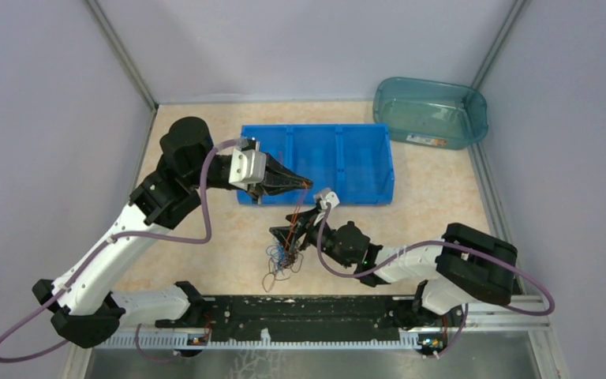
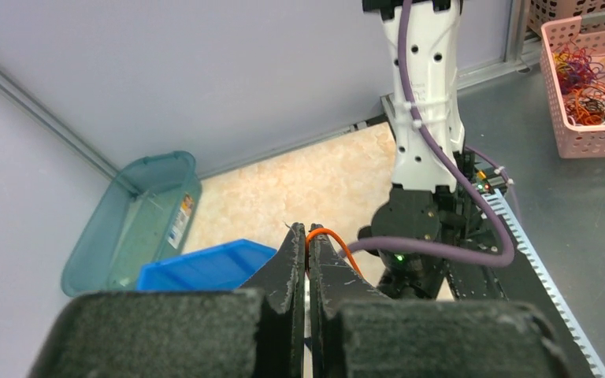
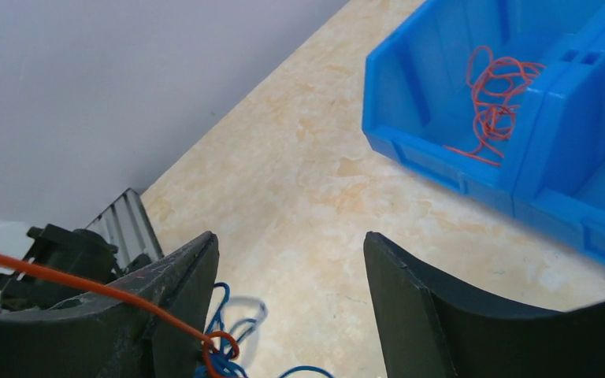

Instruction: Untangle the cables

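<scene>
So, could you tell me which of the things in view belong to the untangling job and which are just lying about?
Job:
- tangle of thin orange, blue and black wires
- orange wire pinched in the left jaws
- loose orange wire bunch in the blue plastic compartment bin

Lying about:
- teal translucent plastic tub
- pink slatted basket of coloured wires, off the table

The cables [image 1: 284, 254] are seen in orange-red, blue and black. A beige, marbled pattern is shown by the worktop [image 1: 442, 197]. The divided bin [image 1: 363, 196] is coloured bright blue, and an orange-red bunch [image 3: 492, 90] is seen within it. The tub [image 1: 430, 110] is tinted translucent teal. The left gripper [image 2: 306, 236] and right gripper [image 3: 290, 244] are finished in black, the arm cables [image 2: 441, 246] in purple. The basket [image 2: 591, 142] is pink.
</scene>
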{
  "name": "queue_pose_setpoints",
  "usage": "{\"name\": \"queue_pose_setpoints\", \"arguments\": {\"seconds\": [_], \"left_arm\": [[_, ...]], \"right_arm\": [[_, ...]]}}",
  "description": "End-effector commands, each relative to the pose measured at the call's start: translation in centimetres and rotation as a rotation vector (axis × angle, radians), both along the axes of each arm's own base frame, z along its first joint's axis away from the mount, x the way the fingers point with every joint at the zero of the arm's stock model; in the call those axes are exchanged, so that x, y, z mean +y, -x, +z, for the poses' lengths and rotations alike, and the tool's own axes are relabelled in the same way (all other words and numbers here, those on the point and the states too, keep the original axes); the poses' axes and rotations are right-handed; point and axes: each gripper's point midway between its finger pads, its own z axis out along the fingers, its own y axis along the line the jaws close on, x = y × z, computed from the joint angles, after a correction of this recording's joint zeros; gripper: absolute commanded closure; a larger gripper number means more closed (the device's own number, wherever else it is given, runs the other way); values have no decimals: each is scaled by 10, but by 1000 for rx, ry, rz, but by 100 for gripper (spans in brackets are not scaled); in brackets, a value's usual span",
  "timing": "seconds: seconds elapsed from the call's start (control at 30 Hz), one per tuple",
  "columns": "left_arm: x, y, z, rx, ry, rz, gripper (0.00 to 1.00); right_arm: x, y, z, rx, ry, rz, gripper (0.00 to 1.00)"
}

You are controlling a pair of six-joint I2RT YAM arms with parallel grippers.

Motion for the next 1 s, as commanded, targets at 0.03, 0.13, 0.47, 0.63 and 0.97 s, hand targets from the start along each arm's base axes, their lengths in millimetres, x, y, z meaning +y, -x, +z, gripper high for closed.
{"name": "queue_pose_setpoints", "arguments": {"seconds": [0.03,0.13,0.47,0.63,0.97], "left_arm": [[9,14,74,-180,160,-18,100],[11,14,91,-217,188,-9,100],[18,14,131,-325,246,23,100],[21,14,141,-367,260,40,100],[28,12,155,-453,282,76,100]], "right_arm": [[-14,-2,-44,37,113,-57,32],[-19,-3,-53,49,133,-73,33],[-37,-8,-78,78,201,-147,34],[-48,-10,-90,102,213,-188,37],[-63,-8,-107,151,206,-228,45]]}}
